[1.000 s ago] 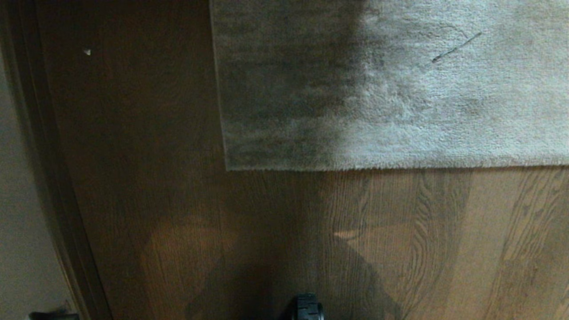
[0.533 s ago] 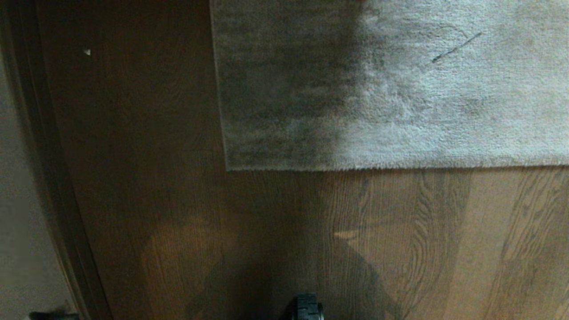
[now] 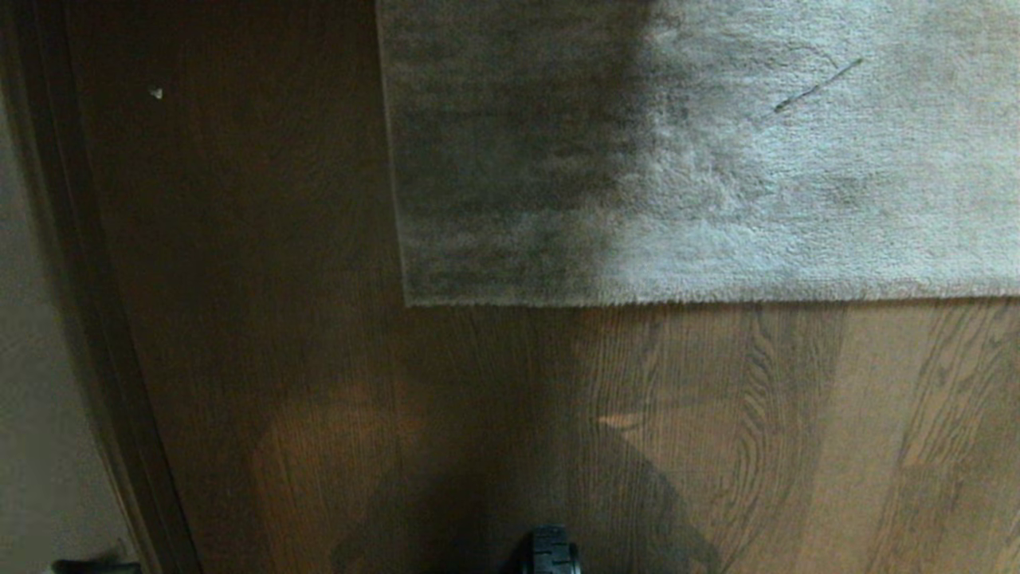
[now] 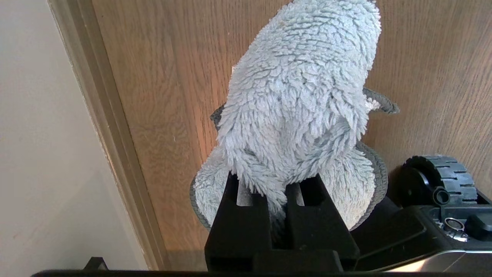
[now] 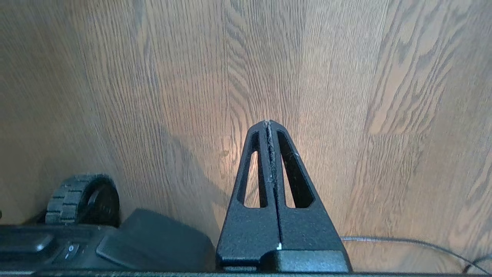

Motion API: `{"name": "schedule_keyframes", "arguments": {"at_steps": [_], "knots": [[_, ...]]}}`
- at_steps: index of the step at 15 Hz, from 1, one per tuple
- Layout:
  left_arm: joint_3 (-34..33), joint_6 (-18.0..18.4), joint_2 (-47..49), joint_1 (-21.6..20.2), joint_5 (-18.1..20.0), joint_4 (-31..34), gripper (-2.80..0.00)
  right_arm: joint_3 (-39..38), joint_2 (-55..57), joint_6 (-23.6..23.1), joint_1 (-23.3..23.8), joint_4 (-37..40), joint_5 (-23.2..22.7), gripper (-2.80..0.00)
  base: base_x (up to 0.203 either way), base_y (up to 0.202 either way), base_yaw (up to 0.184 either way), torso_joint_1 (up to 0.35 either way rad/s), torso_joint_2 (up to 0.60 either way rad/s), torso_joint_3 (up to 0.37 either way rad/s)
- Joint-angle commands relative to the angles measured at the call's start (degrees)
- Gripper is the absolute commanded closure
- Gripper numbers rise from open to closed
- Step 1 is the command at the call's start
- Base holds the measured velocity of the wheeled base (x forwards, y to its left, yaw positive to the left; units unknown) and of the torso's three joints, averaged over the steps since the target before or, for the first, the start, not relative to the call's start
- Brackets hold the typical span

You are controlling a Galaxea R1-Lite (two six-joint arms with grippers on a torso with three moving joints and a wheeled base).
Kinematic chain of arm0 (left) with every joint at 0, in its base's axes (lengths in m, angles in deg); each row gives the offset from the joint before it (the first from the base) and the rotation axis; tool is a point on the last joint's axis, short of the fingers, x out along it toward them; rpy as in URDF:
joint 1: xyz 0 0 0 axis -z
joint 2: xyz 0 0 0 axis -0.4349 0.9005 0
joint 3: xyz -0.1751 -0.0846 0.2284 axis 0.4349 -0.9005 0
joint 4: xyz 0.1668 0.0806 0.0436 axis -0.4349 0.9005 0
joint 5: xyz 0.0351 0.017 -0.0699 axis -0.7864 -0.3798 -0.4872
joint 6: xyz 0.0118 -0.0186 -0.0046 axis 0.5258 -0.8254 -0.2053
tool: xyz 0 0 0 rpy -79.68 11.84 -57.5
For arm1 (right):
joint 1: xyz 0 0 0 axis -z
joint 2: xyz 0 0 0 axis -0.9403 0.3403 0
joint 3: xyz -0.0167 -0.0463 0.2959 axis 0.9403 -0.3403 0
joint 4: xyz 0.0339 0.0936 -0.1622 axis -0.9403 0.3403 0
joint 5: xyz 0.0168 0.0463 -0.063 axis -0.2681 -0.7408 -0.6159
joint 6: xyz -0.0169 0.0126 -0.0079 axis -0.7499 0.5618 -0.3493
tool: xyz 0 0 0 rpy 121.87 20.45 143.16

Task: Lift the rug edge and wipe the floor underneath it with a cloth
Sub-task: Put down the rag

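My fingers (image 5: 284, 173): matte black, tapered, each with a long slot. My base: black housing, ribbed black wheel (image 4: 442, 173).

Neither of my arms shows in head view. Rug (image 3: 717, 159) cut off at top and right edges there, so only one corner and near rug edge (image 3: 717, 301) visible. Cloth (image 4: 300, 100) runs off top of left wrist view and buries tips of my left gripper (image 4: 280, 192). Small pale speck (image 3: 156, 92) on floor (image 3: 279, 359), too tiny to tell what.
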Motion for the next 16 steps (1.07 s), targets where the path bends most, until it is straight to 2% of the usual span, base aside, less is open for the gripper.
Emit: {"name": "schedule_keyframes", "arguments": {"at_steps": [1, 16], "knots": [[0.0, 0.0, 0.0, 0.0, 0.0, 0.0, 0.00, 0.0, -1.1, 0.0, 0.0, -0.1, 0.0, 0.00, 0.000, 0.000, 0.000, 0.000, 0.00, 0.000], [0.1, 0.0, 0.0, 0.0, 0.0, 0.0, 0.00, 0.0, -1.1, 0.0, 0.0, -0.1, 0.0, 0.00, 0.000, 0.000, 0.000, 0.000, 0.00, 0.000]]}}
